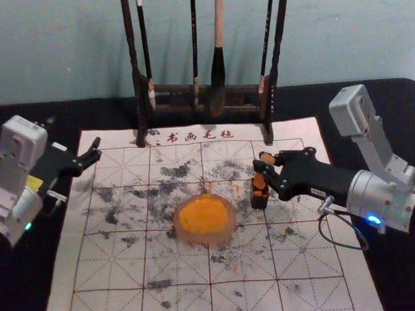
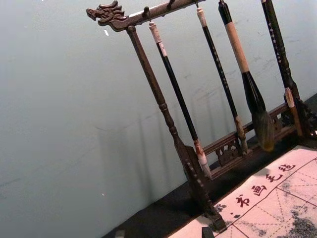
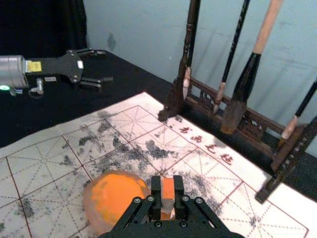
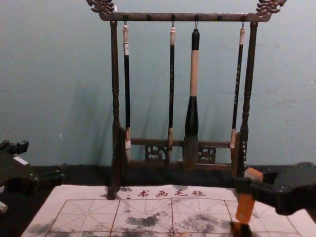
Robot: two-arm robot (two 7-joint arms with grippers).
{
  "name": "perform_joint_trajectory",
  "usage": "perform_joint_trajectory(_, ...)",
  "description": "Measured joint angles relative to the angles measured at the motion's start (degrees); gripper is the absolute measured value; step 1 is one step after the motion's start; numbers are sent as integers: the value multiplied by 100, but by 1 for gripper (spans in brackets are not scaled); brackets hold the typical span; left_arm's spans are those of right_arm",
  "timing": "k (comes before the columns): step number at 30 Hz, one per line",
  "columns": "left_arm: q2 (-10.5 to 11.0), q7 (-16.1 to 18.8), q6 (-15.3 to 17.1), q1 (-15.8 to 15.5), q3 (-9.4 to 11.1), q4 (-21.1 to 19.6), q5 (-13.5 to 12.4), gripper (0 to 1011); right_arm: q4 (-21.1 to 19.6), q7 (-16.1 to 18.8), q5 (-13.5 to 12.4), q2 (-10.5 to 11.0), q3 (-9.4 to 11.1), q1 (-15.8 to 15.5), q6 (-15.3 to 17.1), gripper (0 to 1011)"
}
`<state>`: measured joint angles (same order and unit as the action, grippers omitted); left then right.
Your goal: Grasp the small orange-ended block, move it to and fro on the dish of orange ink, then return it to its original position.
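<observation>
1 right gripper [image 1: 264, 168] grasps 1 block [image 4: 245, 208] near 1 dish [image 1: 226, 235]; 1 left gripper [image 1: 95, 150] hangs parted at left.

A black-covered table [image 1: 301, 103] carries a white mat [image 1: 106, 271] printed with a red-lined grid and smudged with dark ink. On the mat sits a rounded, translucent dish of orange ink [image 1: 228, 234] and, just right of it, the right gripper holds up a small orange block [image 1: 260, 199]. A dark wooden brush rack [image 1: 138, 96] has its feet on the mat's far edge.
</observation>
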<state>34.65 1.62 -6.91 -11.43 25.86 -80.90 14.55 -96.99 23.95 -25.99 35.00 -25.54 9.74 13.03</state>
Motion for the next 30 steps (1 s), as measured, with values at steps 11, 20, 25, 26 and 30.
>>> perform_joint_trajectory(11,0,0,0,0,0,0,0,1001,126,-73,97,-114,117,-95,104,116)
perform_joint_trajectory(20,0,0,0,0,0,0,0,1001,287,-38,152,-228,157,-59,141,116)
perform_joint_trajectory(25,0,0,0,0,0,0,0,1001,323,-12,163,-259,172,-43,147,116)
perform_joint_trajectory(26,0,0,0,0,0,0,0,1001,327,-7,167,-265,172,-40,149,116)
perform_joint_trajectory(30,0,0,0,0,0,0,0,1001,368,4,184,-303,173,-16,160,116)
